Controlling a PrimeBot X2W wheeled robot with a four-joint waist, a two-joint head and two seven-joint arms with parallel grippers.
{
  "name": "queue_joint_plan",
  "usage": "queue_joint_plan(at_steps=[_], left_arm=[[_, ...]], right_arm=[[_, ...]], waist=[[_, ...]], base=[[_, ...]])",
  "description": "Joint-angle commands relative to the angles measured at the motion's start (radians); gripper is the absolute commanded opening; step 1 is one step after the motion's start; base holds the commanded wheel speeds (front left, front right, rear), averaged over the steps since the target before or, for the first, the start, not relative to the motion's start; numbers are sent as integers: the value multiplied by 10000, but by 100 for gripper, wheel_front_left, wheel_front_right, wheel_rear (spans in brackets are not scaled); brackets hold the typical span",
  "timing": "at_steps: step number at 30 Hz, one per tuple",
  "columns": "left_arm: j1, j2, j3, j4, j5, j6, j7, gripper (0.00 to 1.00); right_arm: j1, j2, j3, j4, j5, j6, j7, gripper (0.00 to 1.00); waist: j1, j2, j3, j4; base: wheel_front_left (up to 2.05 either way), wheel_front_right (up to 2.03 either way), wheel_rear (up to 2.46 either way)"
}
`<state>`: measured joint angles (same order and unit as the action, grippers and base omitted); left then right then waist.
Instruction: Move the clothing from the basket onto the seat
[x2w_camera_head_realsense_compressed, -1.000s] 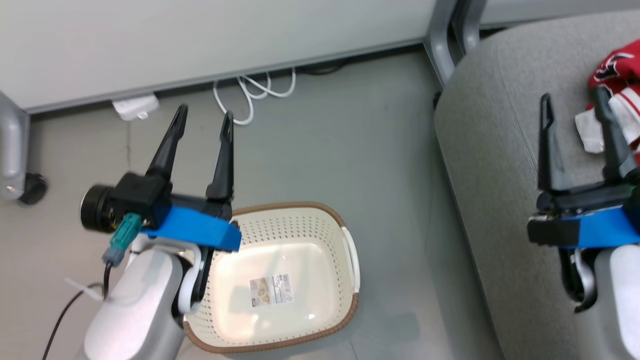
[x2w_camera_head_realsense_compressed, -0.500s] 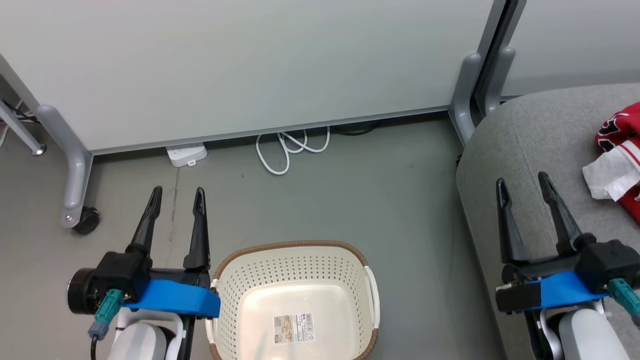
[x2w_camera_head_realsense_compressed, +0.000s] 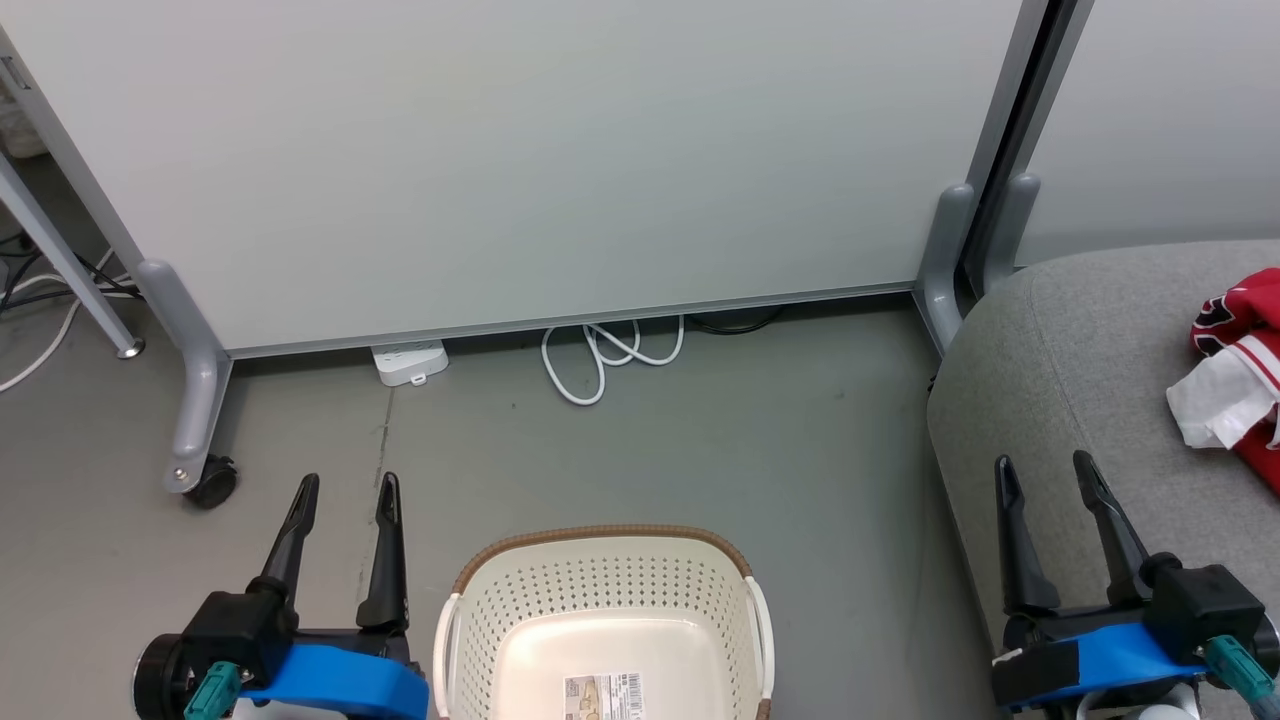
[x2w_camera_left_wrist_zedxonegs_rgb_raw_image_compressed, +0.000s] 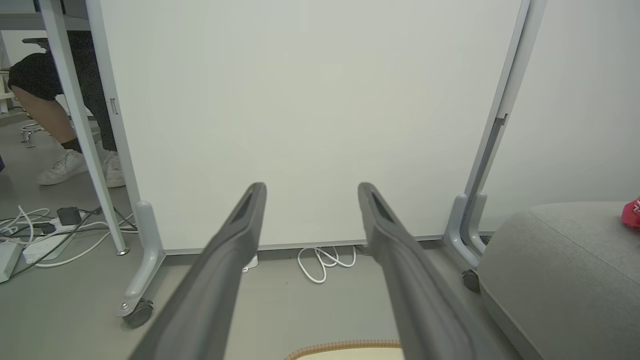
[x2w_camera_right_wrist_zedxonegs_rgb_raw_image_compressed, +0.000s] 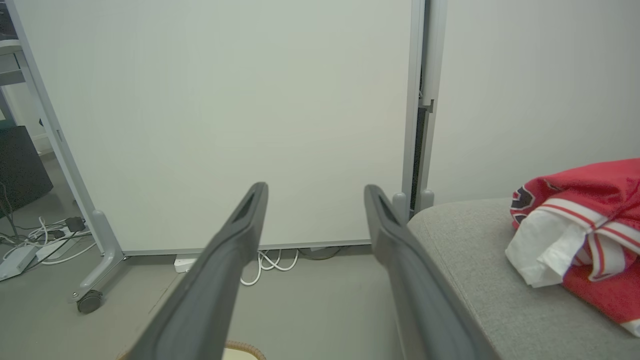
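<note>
Nearest us: left gripper (x2w_camera_head_realsense_compressed: 349, 480) hangs over the grey floor (x2w_camera_head_realsense_compressed: 800, 480) just left of the basket (x2w_camera_head_realsense_compressed: 600, 532). Fingers are spread wide, nothing between them, touching nothing. Right gripper (x2w_camera_head_realsense_compressed: 1041, 460) reads the same: jaws fully released, holding nothing, poised at the near-left corner of the seat (x2w_camera_head_realsense_compressed: 1080, 350). From the head view we can't say for sure whether its fingertips clear the fabric; the right wrist view suggests they do.

Basket sits on the floor between our two arms, its near part cut off by the frame edge. We see the perforated cream wall, brown rim, white handles and a bare bottom with a printed label (x2w_camera_head_realsense_compressed: 602, 690).

Clothing (x2w_camera_head_realsense_compressed: 1245, 320) lies on the seat toward its right side, well apart from the right gripper. It is crumpled red fabric with white striped trim and a dark patch on top. A white part (x2w_camera_head_realsense_compressed: 1215, 400) folds out on the side nearer the gripper. The pile runs off the frame's right edge.

Farther back:
- A coiled white cable (x2w_camera_head_realsense_compressed: 610, 355) and a white power strip (x2w_camera_head_realsense_compressed: 408, 362) lie on the floor at the foot of the pale partition panel (x2w_camera_head_realsense_compressed: 500, 150).
- A black caster (x2w_camera_head_realsense_compressed: 212, 482) sits under the panel's grey foot at left.
- Past the panel's left edge, the left wrist view picks up a seated person's legs (x2w_camera_left_wrist_zedxonegs_rgb_raw_image_compressed: 37, 107) and white shoes (x2w_camera_left_wrist_zedxonegs_rgb_raw_image_compressed: 62, 167).
</note>
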<state>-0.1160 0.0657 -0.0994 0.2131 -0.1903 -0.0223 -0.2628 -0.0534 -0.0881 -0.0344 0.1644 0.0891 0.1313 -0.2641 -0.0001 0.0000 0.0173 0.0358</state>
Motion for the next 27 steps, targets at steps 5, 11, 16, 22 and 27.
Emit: queue_joint_plan(at_steps=[5,11,16,22,27], left_arm=[[212,-57,284,89,183,-209,-28,100],[258,-116,431,156,269,-326,-28,100],[292,-136,482,225,315,-376,-28,100],[228,-180,416,481,216,-412,35,0],[257,-196,548,686,-468,-445,283,0]], right_arm=[[249,115,-51,88,54,-11,-3,100],[322,185,-98,179,76,-11,-3,100],[300,229,-73,200,84,-11,-3,100],[207,196,-72,404,39,0,17,0],[143,208,-161,637,758,0,256,0]], waist=[[1,0,-95,39],[1,0,-157,64],[1,0,-175,56],[2,0,-180,53],[2,0,-180,41]], base=[[0,0,0],[0,0,0],[0,0,0],[0,0,0],[0,0,0]])
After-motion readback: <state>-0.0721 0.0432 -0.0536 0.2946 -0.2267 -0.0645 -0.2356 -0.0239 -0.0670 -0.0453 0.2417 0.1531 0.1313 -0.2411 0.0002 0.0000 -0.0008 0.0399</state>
